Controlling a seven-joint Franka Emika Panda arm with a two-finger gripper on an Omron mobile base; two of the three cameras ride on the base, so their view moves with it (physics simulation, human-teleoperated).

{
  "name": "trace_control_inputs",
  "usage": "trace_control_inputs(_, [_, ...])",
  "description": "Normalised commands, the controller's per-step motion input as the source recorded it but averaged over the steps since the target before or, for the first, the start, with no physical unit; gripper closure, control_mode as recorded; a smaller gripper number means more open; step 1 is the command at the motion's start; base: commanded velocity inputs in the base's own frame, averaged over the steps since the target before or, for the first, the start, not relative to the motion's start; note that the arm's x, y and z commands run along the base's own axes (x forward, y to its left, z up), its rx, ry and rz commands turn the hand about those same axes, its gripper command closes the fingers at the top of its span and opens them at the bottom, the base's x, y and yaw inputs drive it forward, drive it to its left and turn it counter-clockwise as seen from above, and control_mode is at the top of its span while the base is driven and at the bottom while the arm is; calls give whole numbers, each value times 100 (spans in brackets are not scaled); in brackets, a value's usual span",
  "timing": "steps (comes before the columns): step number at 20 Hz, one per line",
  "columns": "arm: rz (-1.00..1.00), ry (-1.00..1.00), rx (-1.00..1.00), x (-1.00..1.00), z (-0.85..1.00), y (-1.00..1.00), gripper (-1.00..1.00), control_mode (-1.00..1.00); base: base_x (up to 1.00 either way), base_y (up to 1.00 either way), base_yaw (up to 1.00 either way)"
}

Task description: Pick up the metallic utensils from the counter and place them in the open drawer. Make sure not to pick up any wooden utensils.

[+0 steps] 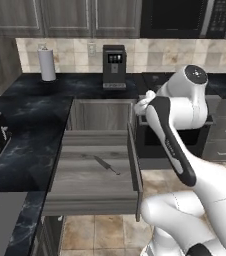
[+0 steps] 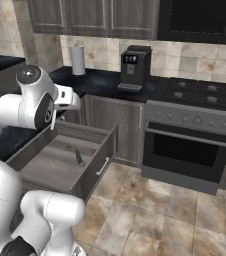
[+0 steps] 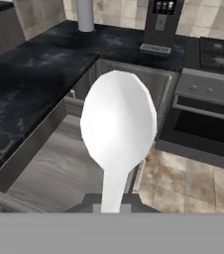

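Spoon (image 3: 118, 124) clamped in tool (image 3: 113, 202), handle base hidden; open drawer (image 1: 96, 196) below, fingers barely visible.

Grey upper cabinets (image 1: 65, 17), beige tiled backsplash (image 2: 195, 57), stove (image 2: 195, 130), tan tile floor (image 2: 160, 215).

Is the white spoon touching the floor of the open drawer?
Apart. In the hand view the spoon is gripped at its handle and raised above the drawer.

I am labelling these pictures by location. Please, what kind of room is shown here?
A home kitchen, rendered in simulation. A stove with oven stands beside the black counter, a coffee machine and paper towel roll sit on it, and cabinets hang above.
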Motion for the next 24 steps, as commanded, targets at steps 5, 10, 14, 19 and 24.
trace_control_inputs(5, [2, 14, 0, 60, -12, 40, 100, -100, 0, 0, 0])
trace_control_inputs(10, [0, 22, 0, 61, -31, 29, 100, -100, 0, 0, 0])
trace_control_inputs(14, [0, 22, 0, 64, -49, 30, 100, -100, 0, 0, 0])
trace_control_inputs(19, [0, 15, -2, 56, -81, 35, 100, -100, 0, 0, 0])
trace_control_inputs(24, [0, 9, 0, 34, -89, 30, 100, -100, 0, 0, 0])
